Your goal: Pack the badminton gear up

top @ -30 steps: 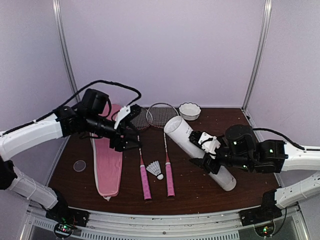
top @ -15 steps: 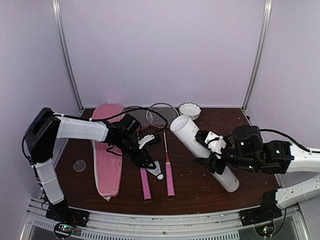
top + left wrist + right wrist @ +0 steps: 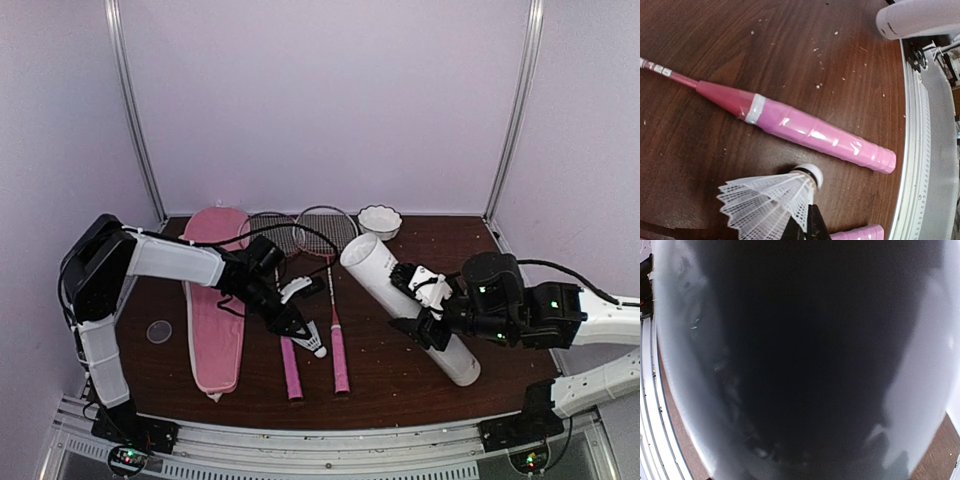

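Two rackets lie side by side, pink handles (image 3: 291, 365) (image 3: 341, 365) pointing toward me, heads (image 3: 325, 230) at the back. Between the handles lies a white feather shuttlecock (image 3: 314, 340) (image 3: 765, 200). My left gripper (image 3: 297, 326) (image 3: 807, 227) is down on it, black fingertips pinched shut on the edge of its feather skirt. The cork tip points at one handle (image 3: 815, 132). The long white tube (image 3: 375, 265) slants across the right side. My right gripper (image 3: 420, 305) clamps its middle, one finger on each side. The tube wall (image 3: 680, 365) fills the right wrist view. The pink cover (image 3: 215, 320) lies flat at left.
A small white scalloped bowl (image 3: 379, 220) stands at the back by the racket heads. A clear round disc (image 3: 159, 331) lies left of the cover. A metal rail (image 3: 320, 440) runs along the near table edge (image 3: 920, 150). White specks dot the dark wood.
My left arm came down to the shuttlecock between the handles and its jaws closed on the feathers. The right gripper shifted the tube slightly right.
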